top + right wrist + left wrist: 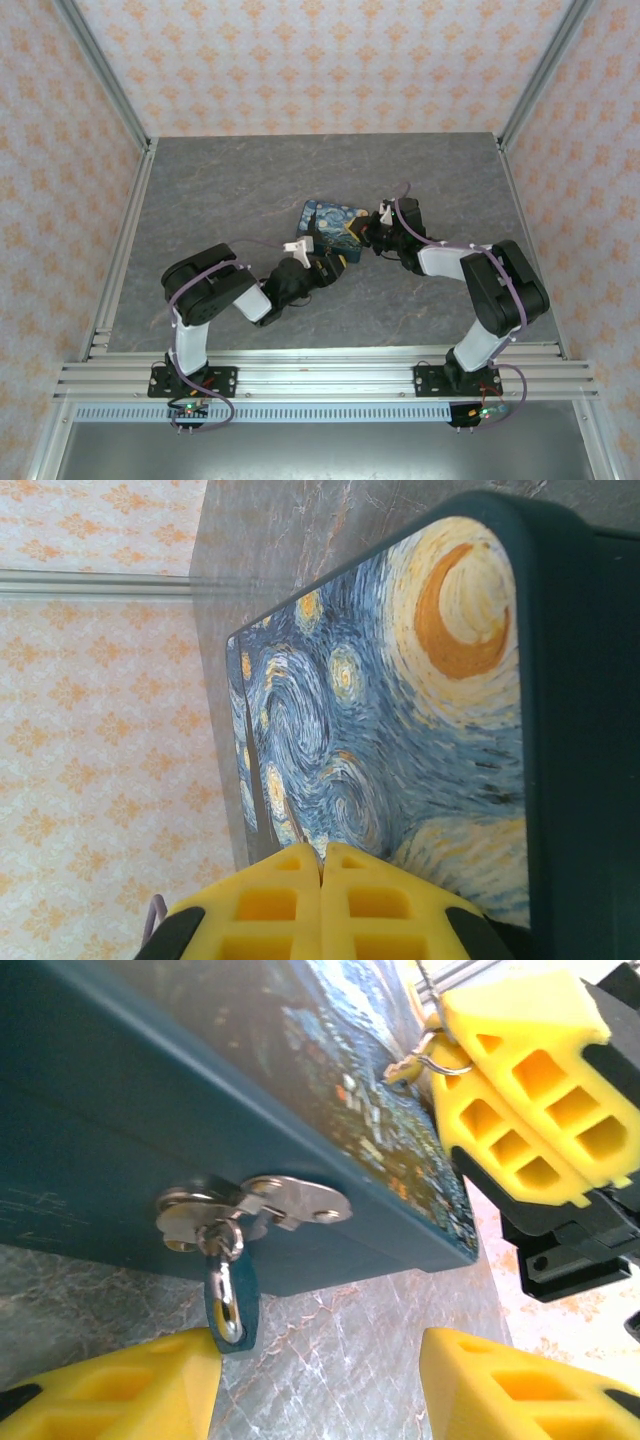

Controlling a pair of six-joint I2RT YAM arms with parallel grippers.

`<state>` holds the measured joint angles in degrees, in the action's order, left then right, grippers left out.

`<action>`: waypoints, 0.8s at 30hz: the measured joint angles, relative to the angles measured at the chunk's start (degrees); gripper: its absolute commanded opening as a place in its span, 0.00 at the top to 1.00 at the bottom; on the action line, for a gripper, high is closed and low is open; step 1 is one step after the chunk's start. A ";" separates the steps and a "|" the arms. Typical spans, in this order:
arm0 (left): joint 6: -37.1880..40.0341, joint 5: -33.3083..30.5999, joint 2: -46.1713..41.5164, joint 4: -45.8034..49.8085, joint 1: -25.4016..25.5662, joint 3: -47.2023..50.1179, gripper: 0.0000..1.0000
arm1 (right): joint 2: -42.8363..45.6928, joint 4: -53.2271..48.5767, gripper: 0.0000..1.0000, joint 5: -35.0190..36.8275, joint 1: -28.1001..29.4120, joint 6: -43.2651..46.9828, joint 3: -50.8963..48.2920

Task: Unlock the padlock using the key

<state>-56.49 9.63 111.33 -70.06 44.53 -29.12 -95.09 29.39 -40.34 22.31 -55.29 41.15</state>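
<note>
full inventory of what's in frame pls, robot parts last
Swirl-print painted box with teal sides: one, blue and yellow, mid-table.
Metal hasp: one, silver, on the box's teal side.
Small metal padlock: one, dark bluish, hanging from the hasp.
Wire key ring: one, silver, pinched in the right hand, by the box lid.
Marbled stone-look table: one, grey.
Left hand: one, yellow fingers, open, near the padlock.
Right hand: one, yellow fingers, shut.

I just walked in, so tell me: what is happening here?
A small padlock hangs from the hasp on the teal side of the painted box. The left gripper is open, with its fingers on either side just below the padlock. The right gripper is shut beside the box, pinching what looks like the key.
</note>
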 measured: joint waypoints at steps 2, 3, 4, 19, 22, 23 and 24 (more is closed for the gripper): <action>-0.52 -0.59 1.16 -1.46 0.00 -0.44 0.45 | 0.00 0.00 1.00 0.00 0.00 0.00 0.00; -0.70 -0.96 1.70 -1.99 0.00 -0.83 0.45 | 0.00 0.00 1.00 0.02 0.00 0.00 0.00; -0.76 -1.25 2.16 -2.38 0.00 -1.20 0.45 | 0.00 0.00 1.00 0.00 0.00 0.00 0.00; -3.26 -7.56 2.58 -0.55 0.44 -1.81 0.59 | 0.00 0.02 1.00 0.00 0.00 -0.15 0.00; -2.91 -8.61 2.54 0.35 0.85 -2.12 0.60 | -0.02 0.02 1.00 0.00 0.00 -0.15 0.00; -2.51 -8.74 2.47 0.63 0.85 -2.23 0.60 | -0.02 0.04 1.00 0.00 0.00 -0.15 0.00; -2.10 -8.83 2.34 1.18 0.87 -2.34 0.60 | -0.02 0.04 1.00 0.00 0.00 -0.15 0.00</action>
<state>-58.59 0.80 113.67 -68.88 45.41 -31.46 -95.11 29.43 -40.34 22.31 -55.44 41.15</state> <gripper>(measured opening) 0.403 0.045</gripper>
